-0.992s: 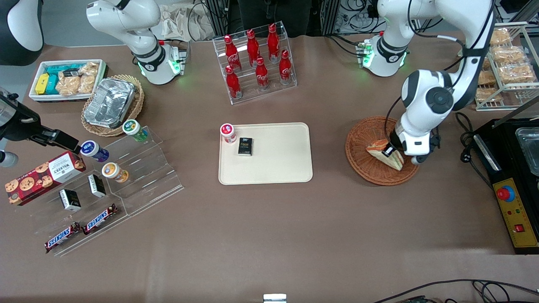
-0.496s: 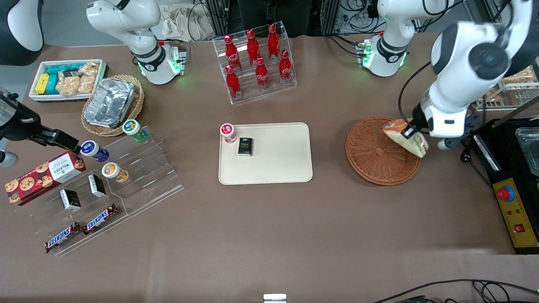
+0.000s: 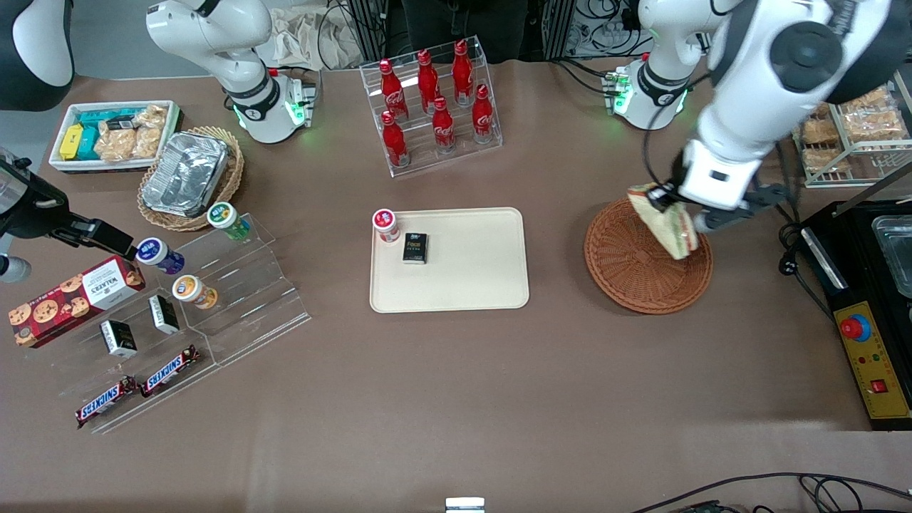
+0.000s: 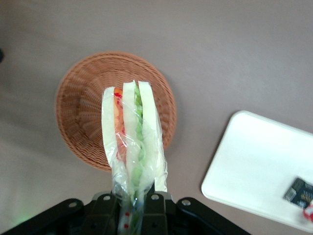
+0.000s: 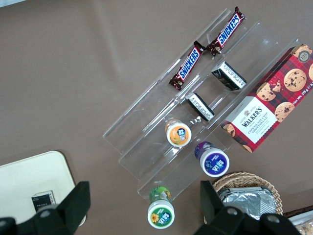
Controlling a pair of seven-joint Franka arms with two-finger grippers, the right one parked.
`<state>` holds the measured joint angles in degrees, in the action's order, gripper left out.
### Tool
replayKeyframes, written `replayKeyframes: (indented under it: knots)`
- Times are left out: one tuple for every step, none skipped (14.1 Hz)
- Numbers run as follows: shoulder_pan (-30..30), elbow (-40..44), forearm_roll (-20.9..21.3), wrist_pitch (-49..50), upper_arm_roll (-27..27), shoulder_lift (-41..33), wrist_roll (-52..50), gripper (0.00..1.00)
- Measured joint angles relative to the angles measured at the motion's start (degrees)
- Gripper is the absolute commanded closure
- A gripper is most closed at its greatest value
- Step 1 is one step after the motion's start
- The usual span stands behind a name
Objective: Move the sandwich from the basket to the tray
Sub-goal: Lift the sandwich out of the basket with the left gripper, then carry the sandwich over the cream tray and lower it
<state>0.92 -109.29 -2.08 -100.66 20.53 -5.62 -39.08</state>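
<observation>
The sandwich [image 3: 662,221] is clamped in the gripper [image 3: 673,206] above the basket [image 3: 627,274]. The tray [image 3: 477,285], bearing a black packet [image 3: 415,248], lies well apart across bare bench [image 3: 556,235].

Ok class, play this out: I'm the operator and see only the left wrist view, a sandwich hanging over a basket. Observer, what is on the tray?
Observer: On the tray, a black box and a red-capped jar sit at the corner toward the parked arm's end.
Operator: Anything beside the basket?
Observer: A black machine with a red button, at the working arm's end. The gripper, shut on the sandwich, hangs over the basket.
</observation>
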Motion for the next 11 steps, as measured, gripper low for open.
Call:
replayKeyframes:
  knots:
    - [0.1,0.2,0.0,0.0,2.2,0.1,0.0,1.00]
    - [0.2,0.3,-0.1,0.0,4.4,0.2,0.0,1.00]
    - [0.3,0.4,-0.1,0.0,6.7,0.5,0.0,1.00]
    - [0.3,0.5,-0.1,0.0,8.8,0.8,0.1,1.00]
    - [0.4,0.6,-0.2,-0.1,10.7,1.3,0.2,1.00]
    - [0.5,0.8,-0.2,-0.4,12.5,2.0,0.4,1.00]
    - [0.6,1.0,-0.2,-1.0,13.9,2.8,0.6,1.00]
    - [0.9,1.2,-0.2,-1.6,14.8,3.6,1.2,1.00]
    - [1.7,1.3,-0.2,-2.2,15.1,4.4,1.7,1.00]
    - [2.5,1.4,-0.2,-2.8,15.2,5.3,2.1,1.00]
    - [3.2,1.4,-0.1,-3.7,15.2,6.2,2.3,1.00]
